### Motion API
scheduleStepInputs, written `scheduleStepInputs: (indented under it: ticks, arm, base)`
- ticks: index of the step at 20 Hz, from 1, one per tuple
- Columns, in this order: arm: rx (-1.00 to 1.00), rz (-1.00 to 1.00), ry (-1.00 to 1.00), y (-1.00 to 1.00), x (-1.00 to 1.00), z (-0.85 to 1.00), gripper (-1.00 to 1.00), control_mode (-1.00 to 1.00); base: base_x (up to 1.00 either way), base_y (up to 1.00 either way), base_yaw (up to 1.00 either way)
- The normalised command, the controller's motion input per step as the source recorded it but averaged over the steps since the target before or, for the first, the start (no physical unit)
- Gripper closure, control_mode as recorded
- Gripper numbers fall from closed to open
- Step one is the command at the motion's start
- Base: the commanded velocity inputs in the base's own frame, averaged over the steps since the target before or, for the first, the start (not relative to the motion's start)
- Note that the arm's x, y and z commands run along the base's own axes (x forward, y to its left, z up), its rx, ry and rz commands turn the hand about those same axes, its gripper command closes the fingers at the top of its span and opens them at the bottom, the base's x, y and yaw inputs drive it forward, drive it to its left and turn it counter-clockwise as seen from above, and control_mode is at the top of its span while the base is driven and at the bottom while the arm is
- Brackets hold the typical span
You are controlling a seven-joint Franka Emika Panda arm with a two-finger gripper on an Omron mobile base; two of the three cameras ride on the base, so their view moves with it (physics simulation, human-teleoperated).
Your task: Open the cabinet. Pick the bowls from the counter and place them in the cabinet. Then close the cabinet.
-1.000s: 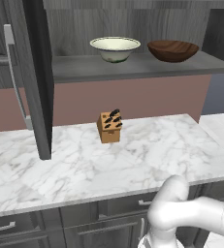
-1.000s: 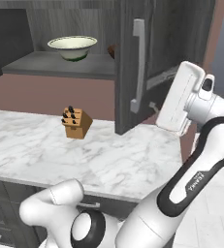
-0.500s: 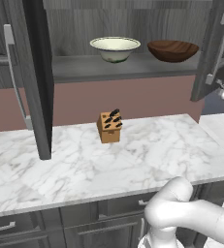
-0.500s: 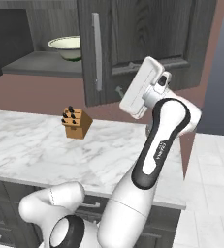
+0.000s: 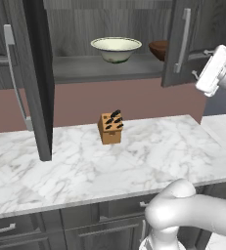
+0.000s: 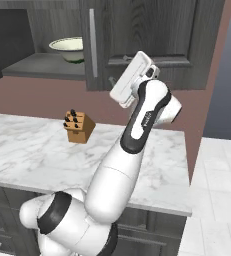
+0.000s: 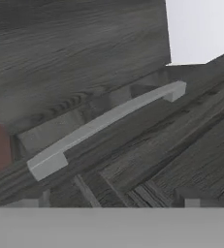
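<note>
Both bowls, the cream-white ceramic bowl (image 5: 116, 49) and the dark brown wooden bowl (image 5: 158, 49), stand on the shelf of the dark wood-grain cabinet (image 5: 183, 41). Only closing is left: both doors are ajar. The gripper (image 5: 196, 74), jaws wide apart and empty, is near the right door's silver bar handle (image 7: 104, 127).

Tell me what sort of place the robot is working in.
A kitchen, by all signs, and a rendered one: a white marble counter with a small knife block on it, low drawer fronts beneath, and a dark wood-grain wall cabinet holding a cream bowl on its shelf.
</note>
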Motion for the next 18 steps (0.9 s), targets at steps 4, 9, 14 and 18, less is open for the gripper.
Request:
scheduleStepInputs:
  ticks: [4,9,14,18]
  arm:
    - [0.0,-0.14,0.33,0.26,1.0,0.0,-1.0,-1.0]
    - [-0.02,-0.25,0.42,0.26,1.0,0.12,-1.0,-1.0]
    - [-0.05,-0.29,0.42,0.32,1.0,0.11,-1.0,-1.0]
    - [-0.04,-0.19,0.12,0.26,0.63,0.0,-1.0,-1.0]
  base:
    - [0.0,0.0,0.0]
    - [0.0,0.0,0.0]
    - [0.0,0.0,0.0]
    - [0.0,0.0,0.0]
